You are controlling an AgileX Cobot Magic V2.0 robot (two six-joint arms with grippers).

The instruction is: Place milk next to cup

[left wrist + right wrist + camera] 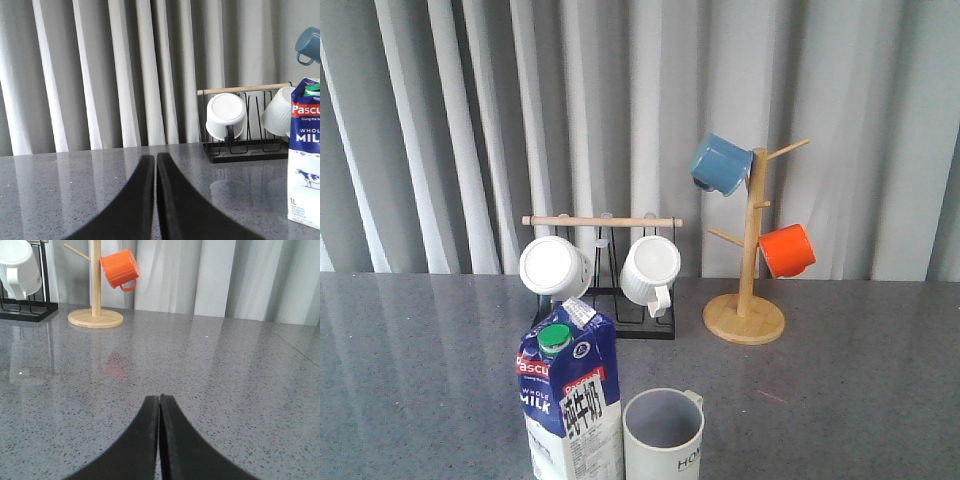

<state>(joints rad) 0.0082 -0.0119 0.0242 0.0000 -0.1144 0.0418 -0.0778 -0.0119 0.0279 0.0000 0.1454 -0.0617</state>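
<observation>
The milk [570, 400], a blue and white carton with a green cap, stands upright near the table's front edge; its side also shows in the left wrist view as the milk [305, 160]. Right beside it stands the cup [664, 435], cream-white with a grey inside and dark lettering. Neither gripper appears in the front view. My left gripper [155, 159] is shut, empty, apart from the carton. My right gripper [160, 399] is shut over bare table with nothing held.
A black wire rack [620, 320] with a wooden bar holds two plain white mugs [555, 267] at the back. A wooden mug tree [748, 300] carries a blue mug [720, 165] and an orange mug [787, 250]. Grey curtains hang behind the speckled table [860, 380].
</observation>
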